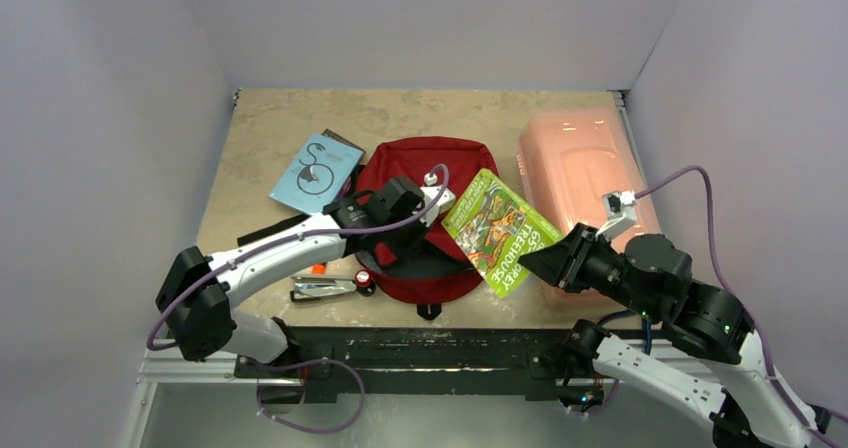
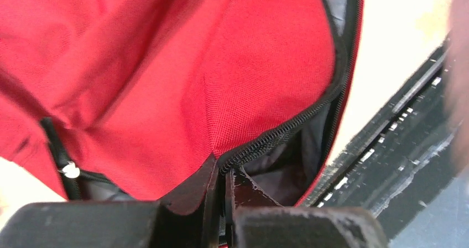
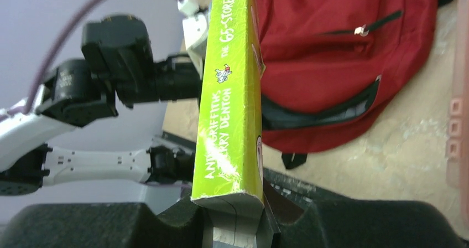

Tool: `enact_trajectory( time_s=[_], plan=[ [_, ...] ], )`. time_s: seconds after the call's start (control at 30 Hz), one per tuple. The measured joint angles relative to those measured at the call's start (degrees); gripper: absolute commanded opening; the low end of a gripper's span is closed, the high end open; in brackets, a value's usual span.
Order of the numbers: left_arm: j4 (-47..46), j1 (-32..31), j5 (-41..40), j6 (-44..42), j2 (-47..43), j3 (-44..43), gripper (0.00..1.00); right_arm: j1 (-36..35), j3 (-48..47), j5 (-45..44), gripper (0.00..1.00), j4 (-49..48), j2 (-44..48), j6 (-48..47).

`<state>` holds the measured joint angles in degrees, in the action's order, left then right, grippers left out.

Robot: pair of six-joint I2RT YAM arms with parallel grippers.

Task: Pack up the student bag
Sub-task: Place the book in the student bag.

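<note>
The student bag (image 1: pixel 430 163), a dark red backpack, lies flat mid-table with its main zipper partly open. My left gripper (image 1: pixel 410 230) is over it, jaws shut on the black zipper edge (image 2: pixel 287 127) of the opening, and grey lining shows inside. The left wrist view is filled with red fabric (image 2: pixel 221 65), with my left gripper (image 2: pixel 225 179) at the bottom. My right gripper (image 1: pixel 545 263) is shut on the lower corner of a lime-green paperback book (image 1: pixel 497 230), held tilted above the bag's right side. In the right wrist view the book's spine (image 3: pixel 232 93) rises from my right gripper (image 3: pixel 238 220), with the bag (image 3: pixel 332 54) behind it.
A pale pink translucent box (image 1: pixel 580 163) stands at the back right. A light blue booklet (image 1: pixel 315 173) lies left of the bag. A silver stapler-like tool (image 1: pixel 325 286), a small orange item (image 1: pixel 318 268) and a small round item (image 1: pixel 365 281) lie near the front edge.
</note>
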<state>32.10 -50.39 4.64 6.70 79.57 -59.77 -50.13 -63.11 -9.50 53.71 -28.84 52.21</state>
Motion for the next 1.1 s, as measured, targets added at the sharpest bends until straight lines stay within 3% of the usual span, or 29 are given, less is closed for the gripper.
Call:
enact_trajectory(
  time_s=[0.33,0.57,1.1],
  plan=[
    [3.65,0.00,-10.99,2.75,2.60,-9.60,0.00,0.00,7.96,14.01,0.00,4.04,1.33,11.32],
    [3.72,0.00,-11.04,2.67,0.96,-16.68,0.00,-0.02,17.84,20.52,0.00,-3.39,5.49,22.27],
    [3.74,0.00,-9.16,-0.33,-2.56,-22.91,0.00,-0.11,23.98,3.98,0.00,-25.27,-3.19,40.63]
  ],
)
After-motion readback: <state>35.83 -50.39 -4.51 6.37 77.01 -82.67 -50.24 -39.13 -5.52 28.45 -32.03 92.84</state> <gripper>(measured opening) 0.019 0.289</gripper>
